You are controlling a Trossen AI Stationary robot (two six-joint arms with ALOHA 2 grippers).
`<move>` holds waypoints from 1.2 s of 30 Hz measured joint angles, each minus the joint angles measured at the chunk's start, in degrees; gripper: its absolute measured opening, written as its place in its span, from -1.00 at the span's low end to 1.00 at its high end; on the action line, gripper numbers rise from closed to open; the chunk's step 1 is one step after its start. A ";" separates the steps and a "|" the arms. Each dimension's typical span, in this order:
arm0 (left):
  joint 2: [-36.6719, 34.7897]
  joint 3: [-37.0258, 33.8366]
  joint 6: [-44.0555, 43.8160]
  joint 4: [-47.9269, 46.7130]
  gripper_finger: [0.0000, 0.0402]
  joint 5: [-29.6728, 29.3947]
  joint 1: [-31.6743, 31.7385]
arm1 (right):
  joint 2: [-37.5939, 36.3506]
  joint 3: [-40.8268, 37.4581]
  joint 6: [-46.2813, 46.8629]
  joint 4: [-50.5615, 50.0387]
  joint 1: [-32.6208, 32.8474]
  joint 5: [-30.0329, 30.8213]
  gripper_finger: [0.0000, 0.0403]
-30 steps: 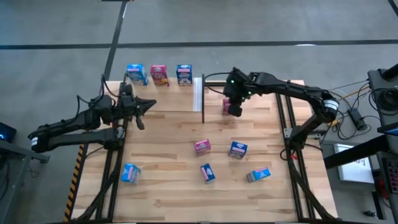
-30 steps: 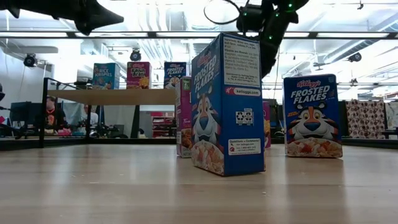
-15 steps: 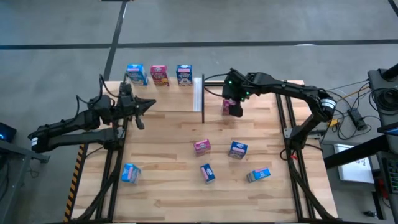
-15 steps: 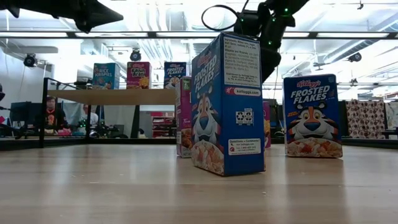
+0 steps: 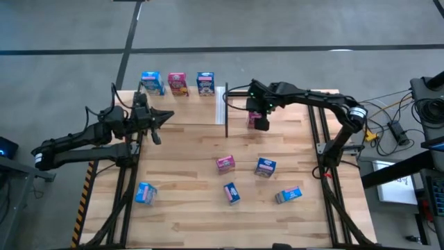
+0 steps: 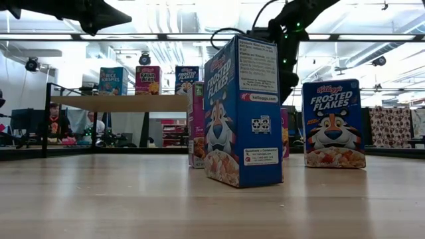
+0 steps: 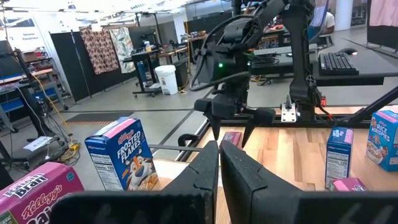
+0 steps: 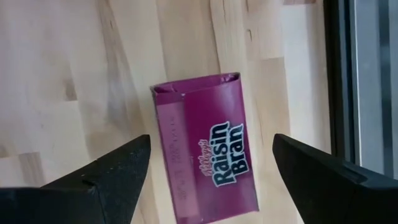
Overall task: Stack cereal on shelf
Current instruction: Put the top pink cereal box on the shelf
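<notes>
Magenta cereal box (image 8: 208,154) stands on the worktop (image 5: 187,180) directly under the right tool (image 5: 259,123). Its fingers (image 8: 106,174) gape wide, gripping nothing. Left tool (image 5: 157,128) hovers closed, empty.

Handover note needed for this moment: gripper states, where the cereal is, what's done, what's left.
Right gripper: open, directly above a magenta Raisin Bran box on the table beside the shelf's edge; nothing held.
Left gripper: shut, empty, waiting over the table's left side.
Done: three boxes stand in a row on the shelf.
Left: the Raisin Bran box, plus five loose boxes nearer the front of the table.
</notes>
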 joint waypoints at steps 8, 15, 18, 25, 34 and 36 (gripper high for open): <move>0.00 0.00 -0.01 -0.12 -1.00 0.02 0.00 | 0.08 0.00 -0.43 -0.04 0.00 -0.07 0.45; 0.02 0.00 0.01 -0.20 -1.00 0.02 0.00 | -0.45 -0.02 -0.04 -0.13 0.00 -0.53 0.20; 0.02 0.00 0.01 -0.20 -1.00 0.02 0.00 | -0.45 -0.02 0.26 -0.13 0.00 -0.53 0.13; 0.02 0.00 0.41 -0.24 -1.00 0.04 0.00 | -0.72 -0.07 1.53 -0.26 0.00 -0.55 0.07; 0.02 0.00 0.41 -0.33 -1.00 0.05 0.01 | -0.82 -0.07 2.61 -0.35 0.00 -0.55 0.07; 0.02 0.00 0.42 -0.35 -1.00 0.05 0.01 | -0.82 -0.07 2.63 -0.33 0.00 -0.55 0.07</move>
